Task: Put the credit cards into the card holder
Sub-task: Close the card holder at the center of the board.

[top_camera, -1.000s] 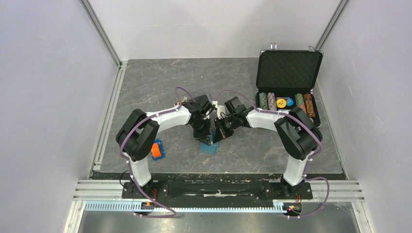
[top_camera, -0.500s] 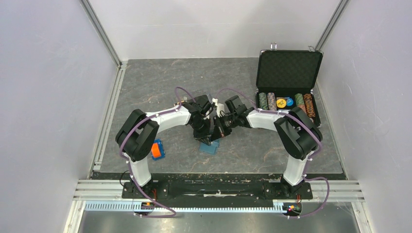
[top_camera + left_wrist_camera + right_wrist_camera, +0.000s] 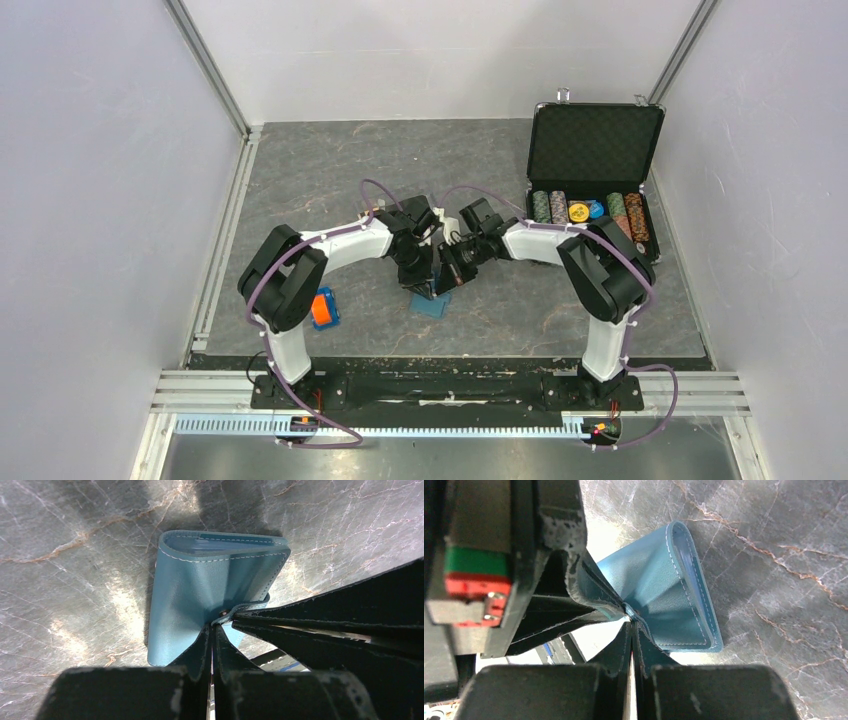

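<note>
Card holder (image 3: 433, 305) lies folded on the counter (image 3: 330, 180) at centre frame, and you have your left tool (image 3: 212, 630) and right tool (image 3: 630, 624) each pressed together, pinching its blue flap at nearly one spot, tips just beside each other.
</note>
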You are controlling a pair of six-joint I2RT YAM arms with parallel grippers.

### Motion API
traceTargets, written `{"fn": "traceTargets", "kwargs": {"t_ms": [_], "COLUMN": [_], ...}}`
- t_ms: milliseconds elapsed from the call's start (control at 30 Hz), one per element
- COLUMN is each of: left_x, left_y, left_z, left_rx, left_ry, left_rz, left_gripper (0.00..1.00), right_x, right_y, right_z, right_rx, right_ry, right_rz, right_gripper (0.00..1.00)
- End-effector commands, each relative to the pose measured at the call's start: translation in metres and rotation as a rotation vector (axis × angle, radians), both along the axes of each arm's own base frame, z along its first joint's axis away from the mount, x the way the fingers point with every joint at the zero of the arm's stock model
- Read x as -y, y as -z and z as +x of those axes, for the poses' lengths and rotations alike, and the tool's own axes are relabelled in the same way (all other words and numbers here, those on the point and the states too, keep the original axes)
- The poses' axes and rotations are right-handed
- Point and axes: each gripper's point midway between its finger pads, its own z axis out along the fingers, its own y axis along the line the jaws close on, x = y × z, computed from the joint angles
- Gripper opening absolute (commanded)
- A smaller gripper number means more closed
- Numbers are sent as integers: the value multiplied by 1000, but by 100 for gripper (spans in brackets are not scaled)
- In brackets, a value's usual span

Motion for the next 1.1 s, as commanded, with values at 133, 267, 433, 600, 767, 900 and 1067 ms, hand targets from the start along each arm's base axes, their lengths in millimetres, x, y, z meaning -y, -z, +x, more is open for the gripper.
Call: {"fn": "traceTargets", "kwargs": {"t_ms": [133, 267, 433, 600, 767, 900, 1067], "left_x": [6, 7, 10, 13, 13, 10, 6], "left_y": [10, -3, -20, -32, -35, -30, -18], "left_z": [11, 14, 16, 22, 24, 24, 24], "left_rx": [53, 91, 120, 150, 159, 147, 125], "left_ry": [33, 39, 40, 38, 37, 29, 17], "left_rz": [8, -15, -50, -66, -65, -53, -27], "left_gripper": [2, 2, 2, 2, 2, 2, 2], "right_x": [31, 15, 4, -2, -2, -2, 0], "right_y": [50, 16, -19, -27, -27, -22, -12], "right_z": [2, 11, 17, 17, 17, 17, 15], "right_rx": [66, 99, 119, 117, 118, 101, 74], "right_ry": [3, 36, 65, 63, 64, 65, 70], "right_rz": [-265, -116, 36, 81, 80, 76, 51], "right_gripper": [0, 0, 0, 0, 0, 0, 0]}}
